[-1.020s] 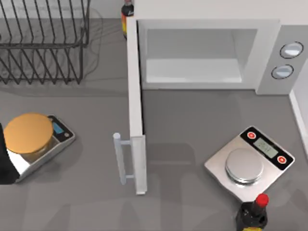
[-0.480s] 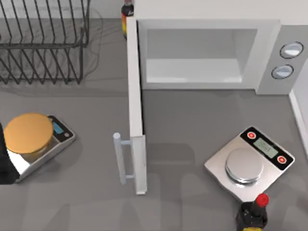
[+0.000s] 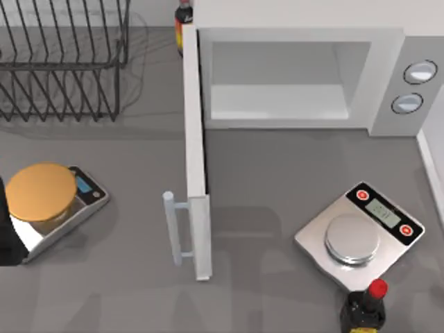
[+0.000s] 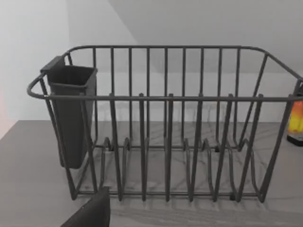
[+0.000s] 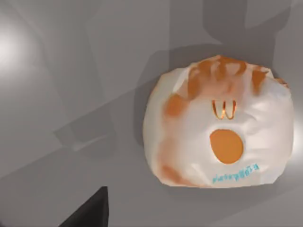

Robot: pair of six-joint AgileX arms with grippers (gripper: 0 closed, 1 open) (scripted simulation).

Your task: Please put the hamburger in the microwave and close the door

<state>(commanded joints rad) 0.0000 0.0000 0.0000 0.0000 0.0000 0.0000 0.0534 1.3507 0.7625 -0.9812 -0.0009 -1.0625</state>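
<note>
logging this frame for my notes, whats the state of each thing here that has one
microwave: open, cavity bare
door: swung wide open, edge-on toward the table front
hamburger: lying on the grey table, wrapped, not gripped
left scale: flat orange disc on its plate
right scale: plate bare
dish rack: upright, slots bare, dark cup hung on one end
red-capped bottle: upright, capped

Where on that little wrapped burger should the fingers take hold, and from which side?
Probably from straight above, one of the fingers on each side of the hamburger around its rounded middle. In the right wrist view it lies flat on the grey table, a squat round bun with open surface all round it, so a top-down pinch looks safest.
</note>
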